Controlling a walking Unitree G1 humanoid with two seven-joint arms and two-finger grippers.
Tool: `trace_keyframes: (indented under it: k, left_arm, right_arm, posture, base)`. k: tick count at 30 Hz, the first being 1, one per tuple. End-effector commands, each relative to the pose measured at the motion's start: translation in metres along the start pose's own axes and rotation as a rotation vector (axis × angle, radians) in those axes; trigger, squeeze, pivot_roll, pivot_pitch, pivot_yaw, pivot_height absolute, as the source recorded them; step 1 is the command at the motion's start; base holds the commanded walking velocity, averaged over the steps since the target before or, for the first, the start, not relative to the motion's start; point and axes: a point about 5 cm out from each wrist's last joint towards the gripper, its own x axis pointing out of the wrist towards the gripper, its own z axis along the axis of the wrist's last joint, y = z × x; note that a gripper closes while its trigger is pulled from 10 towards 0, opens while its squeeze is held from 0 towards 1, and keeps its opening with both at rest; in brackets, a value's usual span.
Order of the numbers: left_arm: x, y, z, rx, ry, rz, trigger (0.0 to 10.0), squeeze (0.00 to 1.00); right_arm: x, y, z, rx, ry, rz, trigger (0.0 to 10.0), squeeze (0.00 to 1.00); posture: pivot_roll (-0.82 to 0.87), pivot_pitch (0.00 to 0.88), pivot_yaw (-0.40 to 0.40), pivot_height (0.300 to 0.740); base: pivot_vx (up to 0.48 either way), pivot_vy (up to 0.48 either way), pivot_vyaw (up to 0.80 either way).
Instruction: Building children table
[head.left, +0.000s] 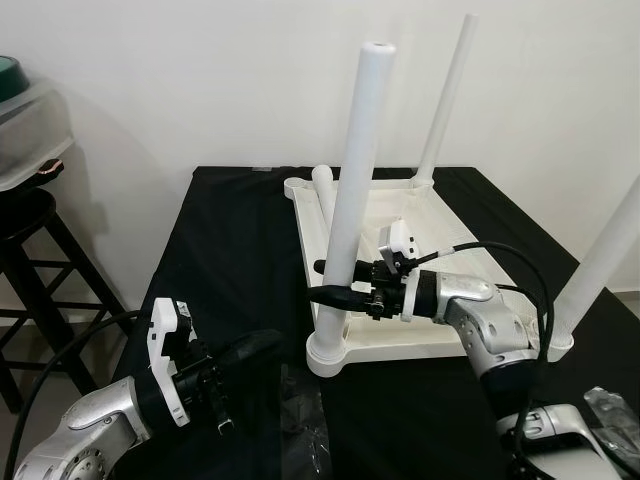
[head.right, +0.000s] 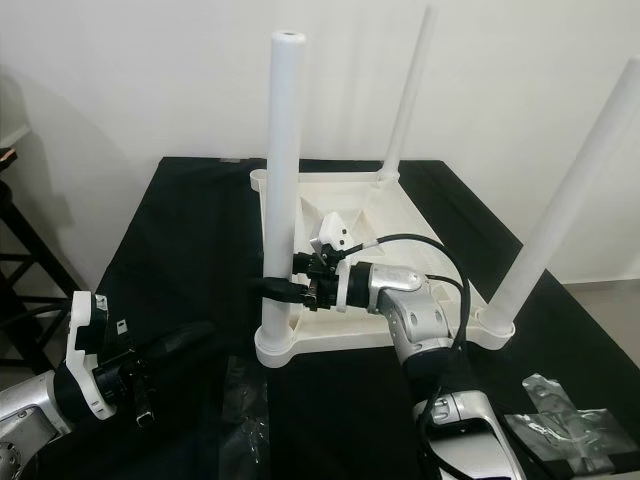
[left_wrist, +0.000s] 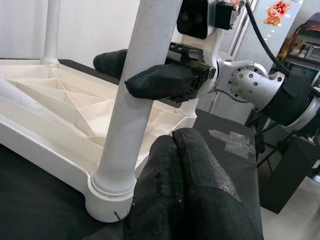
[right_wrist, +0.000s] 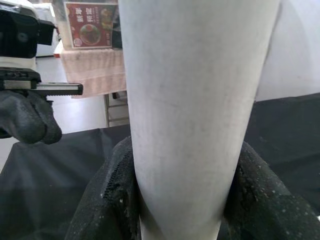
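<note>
A white children's table (head.left: 400, 348) lies upside down on the black-covered worktop. Its near-left leg (head.left: 355, 190) stands upright in a corner socket (head.left: 328, 356). My right gripper (head.left: 335, 283) is shut on this leg a little above the socket, one finger on each side (right_wrist: 182, 200). My left gripper (head.left: 250, 350) is well above the worktop, just left of the socket, its fingers (left_wrist: 200, 190) pressed together on nothing. Two more legs stand upright, at the far corner (head.left: 445, 95) and the near right (head.left: 600, 260). A loose leg (head.left: 325, 195) lies inside the tabletop.
A dark wooden stool (head.left: 30, 250) and a clear plastic bin (head.left: 25, 130) stand at the left, beyond the worktop's edge. Crumpled clear plastic bags (head.right: 560, 415) lie on the black cloth near me. A white wall rises behind.
</note>
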Motion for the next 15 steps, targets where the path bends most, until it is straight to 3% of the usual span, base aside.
trace_keyframes:
  k: [1, 7, 8, 9, 10, 11, 13, 15]
  left_arm:
    - [0.001, -0.001, -0.002, -0.007, 0.002, -0.001, 10.0, 0.0]
    - [0.001, -0.002, -0.002, -0.007, 0.001, -0.001, 10.0, 0.0]
    - [-0.001, -0.001, -0.001, -0.007, 0.001, -0.001, 10.0, 0.0]
    - [-0.002, -0.001, 0.0, -0.006, 0.0, 0.0, 10.0, 0.0]
    - [-0.002, -0.001, 0.0, -0.006, 0.001, 0.0, 10.0, 0.0]
    - [-0.002, -0.001, 0.0, -0.006, 0.001, 0.0, 10.0, 0.0]
    - [-0.003, 0.001, 0.0, -0.006, 0.002, 0.0, 10.0, 0.0]
    - [-0.002, 0.001, -0.001, -0.007, 0.002, -0.001, 10.0, 0.0]
  right_arm:
    - [-0.005, 0.002, -0.008, 0.013, 0.01, -0.002, 0.0, 0.0]
    - [-0.003, 0.016, -0.026, 0.027, 0.057, -0.16, 0.0, 0.0]
    - [0.017, 0.027, -0.042, 0.157, 0.001, -0.529, 0.0, 0.0]
    - [0.022, 0.036, -0.053, 0.276, -0.008, -0.825, 0.0, 0.0]
    - [0.027, 0.056, -0.063, 0.276, 0.039, -0.923, 0.0, 0.0]
    - [0.027, 0.056, -0.063, 0.276, 0.039, -0.923, 0.0, 0.0]
    - [0.038, 0.067, -0.061, 0.157, 0.08, -0.823, 0.0, 0.0]
    - [0.034, 0.062, -0.06, 0.158, 0.075, -0.81, 0.0, 0.0]
  posture:
    - [0.11, 0.0, -0.07, 0.74]
    - [0.11, 0.0, -0.08, 0.74]
    - [0.08, 0.0, -0.076, 0.74]
    - [0.08, 0.0, -0.076, 0.74]
    - [0.08, 0.0, -0.072, 0.74]
    - [0.08, 0.0, -0.072, 0.74]
    - [0.07, 0.0, -0.061, 0.74]
    - [0.06, 0.0, -0.062, 0.74]
  base:
    - [0.0, 0.0, 0.0]
    - [0.0, 0.0, 0.0]
    - [0.0, 0.0, 0.0]
    - [0.0, 0.0, 0.0]
    - [0.0, 0.0, 0.0]
    - [0.0, 0.0, 0.0]
    - [0.0, 0.0, 0.0]
    - [0.0, 0.0, 0.0]
